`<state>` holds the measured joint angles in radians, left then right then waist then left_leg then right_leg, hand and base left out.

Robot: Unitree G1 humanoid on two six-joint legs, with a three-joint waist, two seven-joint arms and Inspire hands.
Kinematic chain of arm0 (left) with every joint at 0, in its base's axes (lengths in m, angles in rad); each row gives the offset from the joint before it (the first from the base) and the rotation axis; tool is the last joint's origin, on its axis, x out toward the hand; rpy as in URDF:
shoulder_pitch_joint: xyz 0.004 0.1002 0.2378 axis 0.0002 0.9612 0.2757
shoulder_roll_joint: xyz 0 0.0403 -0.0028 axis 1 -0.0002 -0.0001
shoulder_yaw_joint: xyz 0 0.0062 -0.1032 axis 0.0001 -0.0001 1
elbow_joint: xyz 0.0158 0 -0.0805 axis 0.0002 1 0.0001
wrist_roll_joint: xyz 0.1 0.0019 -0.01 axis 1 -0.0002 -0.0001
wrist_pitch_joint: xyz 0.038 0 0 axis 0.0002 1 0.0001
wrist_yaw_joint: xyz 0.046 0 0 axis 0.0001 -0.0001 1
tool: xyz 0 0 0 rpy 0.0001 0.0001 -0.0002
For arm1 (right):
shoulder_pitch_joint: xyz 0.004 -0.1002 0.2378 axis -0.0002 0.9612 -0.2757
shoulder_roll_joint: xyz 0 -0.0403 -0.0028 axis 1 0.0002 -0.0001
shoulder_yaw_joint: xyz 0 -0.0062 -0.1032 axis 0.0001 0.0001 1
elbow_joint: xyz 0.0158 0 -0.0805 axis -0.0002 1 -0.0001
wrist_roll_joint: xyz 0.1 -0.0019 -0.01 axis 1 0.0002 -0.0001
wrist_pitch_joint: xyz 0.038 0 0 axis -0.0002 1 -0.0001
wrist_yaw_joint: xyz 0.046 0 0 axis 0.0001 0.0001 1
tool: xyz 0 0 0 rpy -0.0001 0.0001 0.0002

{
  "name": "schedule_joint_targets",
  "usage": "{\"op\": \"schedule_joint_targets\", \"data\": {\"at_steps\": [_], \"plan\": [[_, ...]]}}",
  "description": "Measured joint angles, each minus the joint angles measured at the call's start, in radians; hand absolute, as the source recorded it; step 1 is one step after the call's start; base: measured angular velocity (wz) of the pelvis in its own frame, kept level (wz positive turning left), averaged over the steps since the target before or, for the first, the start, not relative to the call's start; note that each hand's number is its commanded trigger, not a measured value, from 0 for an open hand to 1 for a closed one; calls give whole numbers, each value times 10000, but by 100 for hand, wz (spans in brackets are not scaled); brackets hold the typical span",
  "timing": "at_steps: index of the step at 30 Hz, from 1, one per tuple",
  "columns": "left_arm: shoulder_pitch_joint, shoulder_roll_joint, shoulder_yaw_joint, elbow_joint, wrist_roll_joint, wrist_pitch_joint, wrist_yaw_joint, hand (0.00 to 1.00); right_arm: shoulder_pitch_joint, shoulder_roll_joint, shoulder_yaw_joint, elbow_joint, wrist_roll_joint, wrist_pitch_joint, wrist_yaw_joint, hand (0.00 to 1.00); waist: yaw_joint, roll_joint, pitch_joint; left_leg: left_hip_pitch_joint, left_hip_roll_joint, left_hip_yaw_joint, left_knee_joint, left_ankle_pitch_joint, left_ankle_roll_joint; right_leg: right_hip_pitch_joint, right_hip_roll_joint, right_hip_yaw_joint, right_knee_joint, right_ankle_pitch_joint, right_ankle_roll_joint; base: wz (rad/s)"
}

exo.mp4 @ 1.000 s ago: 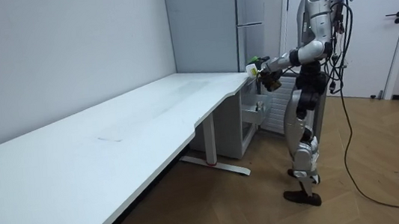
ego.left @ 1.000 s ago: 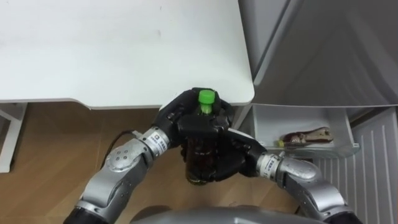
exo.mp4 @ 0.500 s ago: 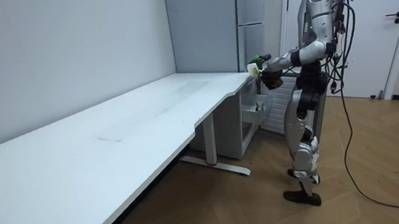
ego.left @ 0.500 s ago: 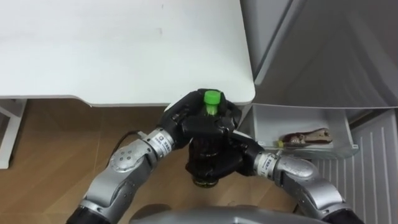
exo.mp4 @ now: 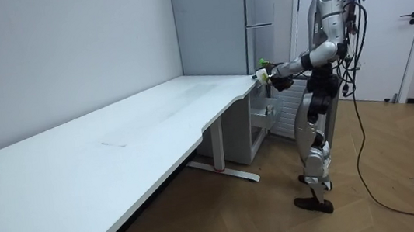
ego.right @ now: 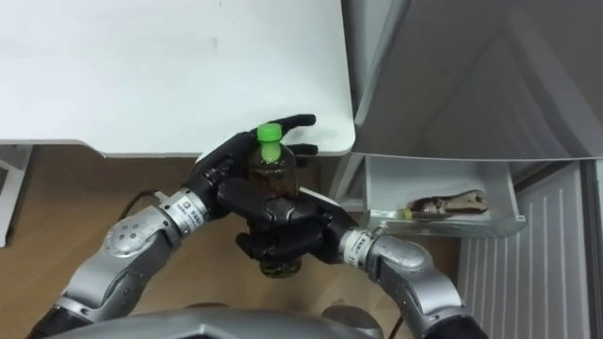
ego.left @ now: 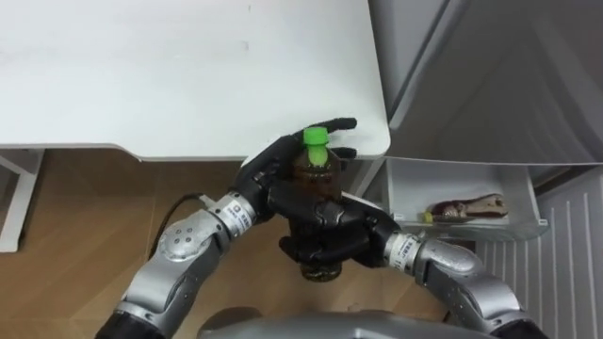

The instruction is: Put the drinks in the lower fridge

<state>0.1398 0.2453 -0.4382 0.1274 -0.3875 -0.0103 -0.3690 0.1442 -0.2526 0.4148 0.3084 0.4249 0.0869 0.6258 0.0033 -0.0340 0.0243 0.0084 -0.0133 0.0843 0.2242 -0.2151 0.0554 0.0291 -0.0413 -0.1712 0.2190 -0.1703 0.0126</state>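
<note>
A dark brown drink bottle (ego.left: 316, 172) with a green cap (ego.left: 316, 137) stands upright in the air just off the white table's near corner. My right hand (ego.left: 325, 234) comes in from the lower right, its fingers curled round the bottle's lower body. Behind the bottle is my left hand (ego.left: 275, 168), its fingers stretched out straight past the cap and off the bottle. The right eye view shows the same: bottle (ego.right: 271, 172), right hand (ego.right: 283, 234), left hand (ego.right: 221, 168). In the room view I stand at the table's far corner beside the fridge, with the bottle (exo.mp4: 263, 67) held out before me.
The white table (ego.left: 188, 75) spreads to the left and ahead. To the right is the grey fridge (ego.left: 490, 66). Below it a clear shelf (ego.left: 405, 184) holds a brown drink bottle. Wooden floor lies under my arms.
My left hand's fingers have straightened and come off the bottle. The right hand has curled more tightly round the bottle's body. The bottle has stayed about where it was.
</note>
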Motion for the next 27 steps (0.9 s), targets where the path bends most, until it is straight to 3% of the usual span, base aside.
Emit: {"op": "schedule_joint_targets", "data": {"at_steps": [5, 13, 16, 23, 27], "plan": [[-16, 58, 17, 121, 448, -213, -308, 0, -7, -233, -1, -2, 28, -1, 0, 100, -15, 68, -58, -21, -4, 18, 70, 1, 1, -19, -13, -76, 4, 0, 0, 0], [-195, 591, -55, 252, 488, -291, -766, 0, 38, -346, 13, -8, 635, 16, -17, 100, -270, 172, -137, 56, -1, -17, -35, 1, 0, 48, -17, -179, 1, 0, 0, 1], [-240, 609, -84, 442, 491, -365, -847, 0, 38, -466, 38, -8, 995, 17, -27, 100, -263, 226, -180, 166, -3, 42, -114, 3, 2, 84, -13, -91, 5, -1, 1, -6], [-232, 685, -161, 789, 543, -744, -924, 0, 99, -744, 355, -8, 1234, 19, -276, 100, -276, 167, -162, 389, -1, 142, -255, 20, 1, 220, 3, 36, -6, -4, 6, -4], [-301, 801, -171, 1010, 936, -1082, -923, 0, 142, -737, 355, 71, 1246, 19, -652, 100, -279, 87, -107, 381, -4, 195, -236, 19, 3, 213, 1, 48, -10, -3, 6, -2]]}}
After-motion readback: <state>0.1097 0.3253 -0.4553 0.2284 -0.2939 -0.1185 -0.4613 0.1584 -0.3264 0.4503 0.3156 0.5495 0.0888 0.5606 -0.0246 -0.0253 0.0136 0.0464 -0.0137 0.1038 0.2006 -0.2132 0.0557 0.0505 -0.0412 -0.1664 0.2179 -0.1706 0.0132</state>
